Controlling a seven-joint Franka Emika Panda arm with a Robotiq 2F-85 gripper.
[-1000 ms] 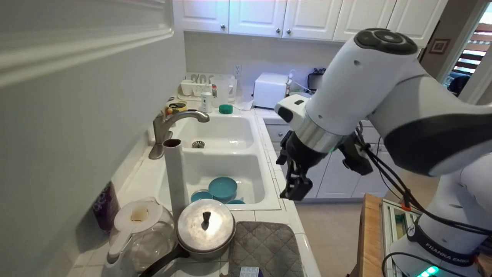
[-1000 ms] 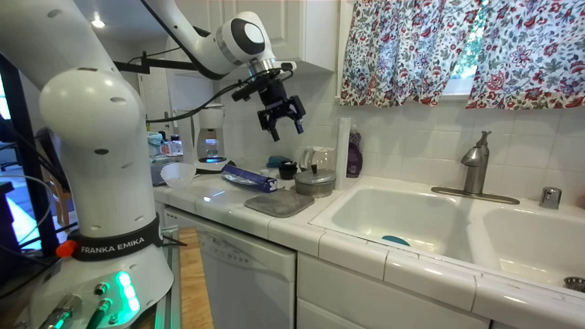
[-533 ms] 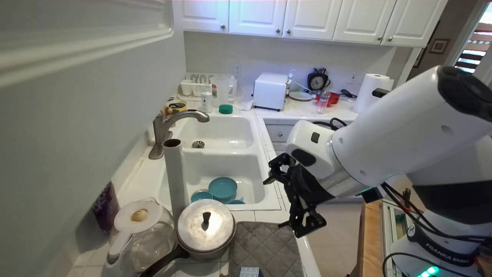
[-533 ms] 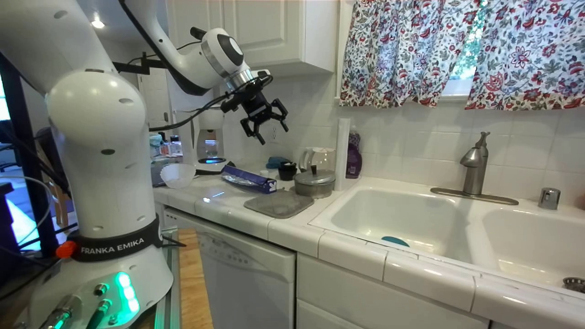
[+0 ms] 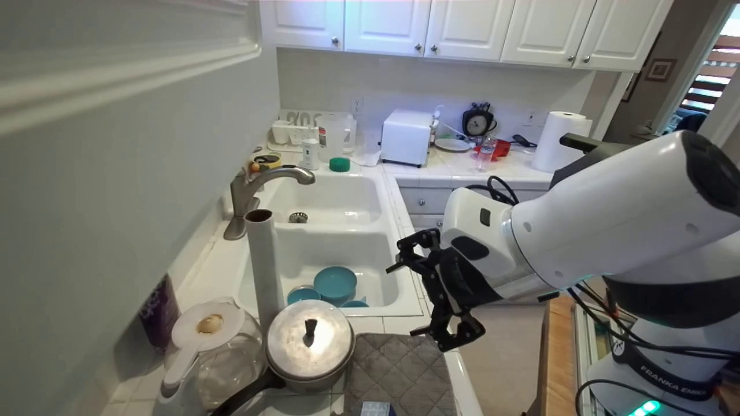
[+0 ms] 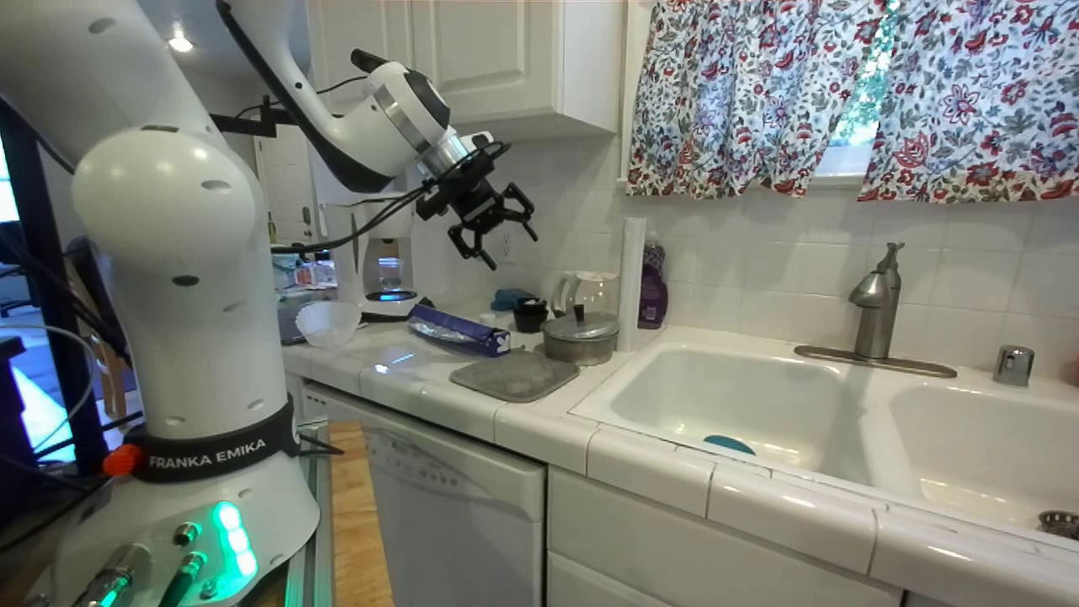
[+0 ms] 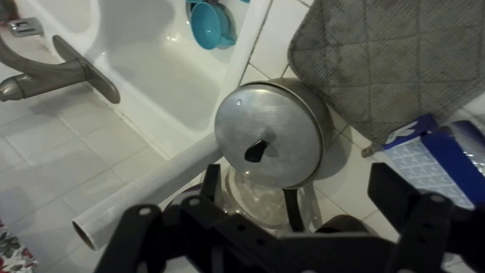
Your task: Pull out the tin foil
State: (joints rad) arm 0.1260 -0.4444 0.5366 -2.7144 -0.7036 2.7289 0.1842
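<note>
The tin foil box [image 6: 459, 327] is long and dark blue. It lies on the counter behind the grey mat in an exterior view, with silvery foil [image 6: 437, 332] showing along its side. In the wrist view the box [image 7: 443, 163] is at the right edge, partly cut off, with shiny foil [image 7: 470, 138] beside it. In an exterior view only the box's end [image 5: 377, 409] shows at the bottom edge. My gripper [image 6: 512, 249] is open and empty, tilted, in the air well above the counter. Its fingers [image 7: 295, 170] are wide apart in the wrist view, over the lidded pot.
A lidded pot [image 7: 265, 132] stands beside the grey mat [image 6: 516, 375]. A tall white tube [image 5: 265, 266] and a glass carafe [image 5: 222, 364] stand close to it. The sink [image 5: 324, 248] holds blue dishes. A black cup [image 6: 530, 314] is behind the box.
In the exterior views my arm has drawn back and the hand has tilted, with the gripper's fingers pointing more sideways. The gripper stays open. The box and other counter items have not moved.
</note>
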